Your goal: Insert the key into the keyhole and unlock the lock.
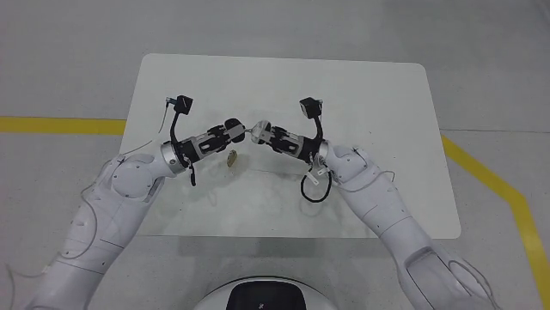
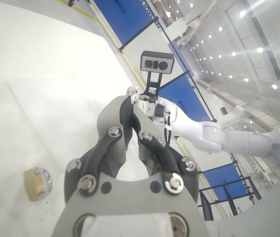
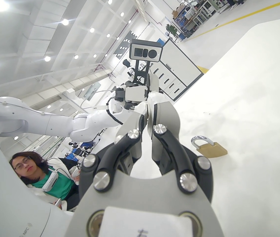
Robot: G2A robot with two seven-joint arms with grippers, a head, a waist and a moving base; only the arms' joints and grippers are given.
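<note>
Top view: the left pincer and the right pincer are held tip to tip above the middle of the bench. A thin pale sliver is seen between the tips, too small to be identified. The lock is stood upright on the bench, near the left pincer on the robot's side of it, apart from both pincers and touched by neither.

In the left wrist view the left pincer is seen with its fingers pressed together at the tips; whether anything is pinched there cannot be told. The lock is shown by its broad side, well back from the tips and beside the pincer's base, its silver shackle turned toward the pincer.

In the right wrist view the right pincer is likewise pressed together, with the left arm met just beyond its tips. Here the lock is shown by its broad brass face, beside the fingers and below them, and the arch of the shackle is seen seated in the body.
</note>
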